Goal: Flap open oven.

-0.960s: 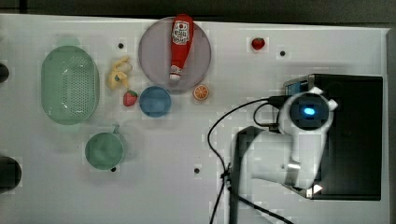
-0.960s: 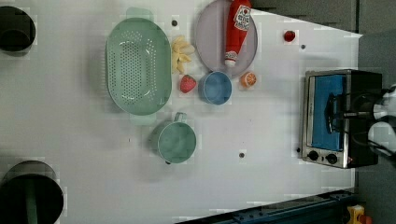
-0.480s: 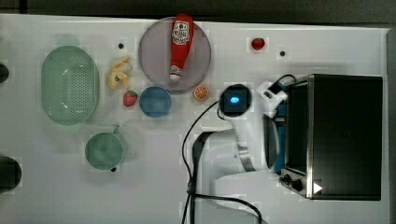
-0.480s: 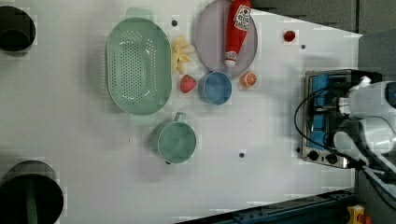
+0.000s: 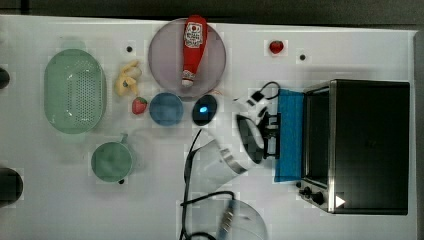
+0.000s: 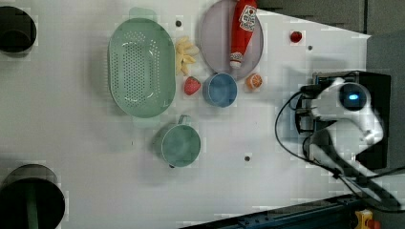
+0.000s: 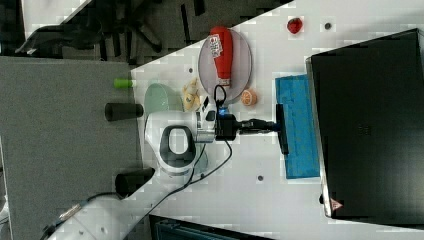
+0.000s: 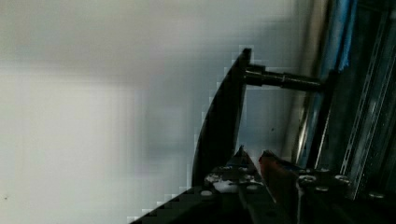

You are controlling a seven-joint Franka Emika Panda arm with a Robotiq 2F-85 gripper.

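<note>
Count, going left to right across the top view's table (image 5: 60, 200):

- One pale green colander (image 5: 74, 91), at the top view's left.
- One green mug (image 5: 112, 161), below the colander and to its right.
- One bunch of bananas (image 5: 127, 80), just right of the colander.
- One strawberry (image 5: 139, 105), under the bananas.
- One blue bowl (image 5: 166, 108), just right of the strawberry.
- One grey plate (image 5: 165, 50) with one red ketchup bottle (image 5: 193, 49) lying across it.
- One small red fruit (image 5: 276, 47), alone near the table's far edge.
- One orange-coloured fruit (image 7: 248, 97), seen in the right view beside the plate.
- One oven (image 5: 370, 145), a black box at the top view's right.

Oven door (image 5: 291, 134): partly open, a blue panel tilted toward the top view's left. One black bar handle (image 7: 282, 128) along its outer edge.

One arm. Gripper (image 7: 272, 125) sits at the handle; in the right view its fingers are pinched on the bar. The wrist view has the handle bar and its post close ahead.
</note>
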